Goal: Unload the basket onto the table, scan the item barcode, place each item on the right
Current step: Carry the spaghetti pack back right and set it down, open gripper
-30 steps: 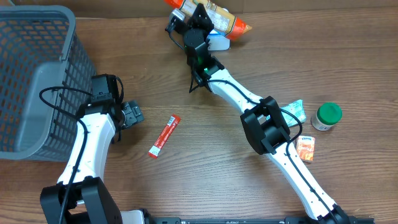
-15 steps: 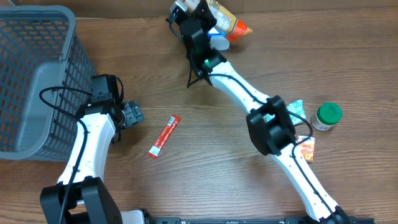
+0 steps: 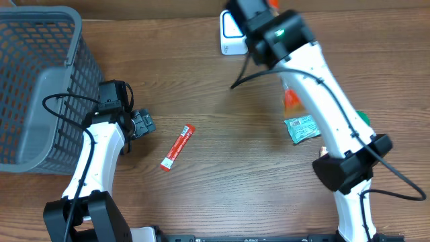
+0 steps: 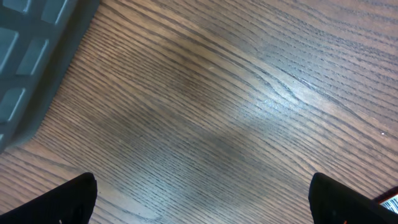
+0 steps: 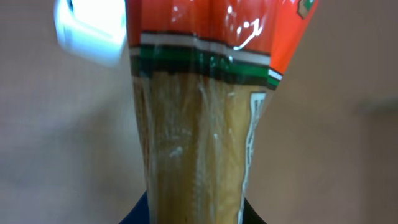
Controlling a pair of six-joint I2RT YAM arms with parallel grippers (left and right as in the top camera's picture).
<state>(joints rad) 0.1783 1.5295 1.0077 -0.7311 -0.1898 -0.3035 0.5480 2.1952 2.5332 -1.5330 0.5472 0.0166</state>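
The right gripper [image 5: 194,216] is clenched on a packet [image 5: 193,124]. In the right wrist view the packet fills the middle of the frame. Its top part is orange, under it run a white line and a green band, and lower it is clear film with something tan inside. Along its right edge there is a white label [image 5: 255,134] with small print, too blurred to read. No brand name can be read on it.

In the upper left of the same view, behind the packet, there is a white scanner [image 5: 93,28]. In the overhead view the scanner stands at the top centre of the table [image 3: 222,181], and the right gripper is just beside it at the top edge of the frame.

The left gripper [image 4: 202,199] is released, with its fingers wide apart above bare wood, near the basket [image 3: 40,17] at the left of the frame.

A red stick [image 3: 178,147] lies in the middle left. A green sachet [image 3: 302,128] lies at the right, partly under the right arm. The writing on both is too small to read. A green lid [image 3: 363,117] shows a little behind the arm.
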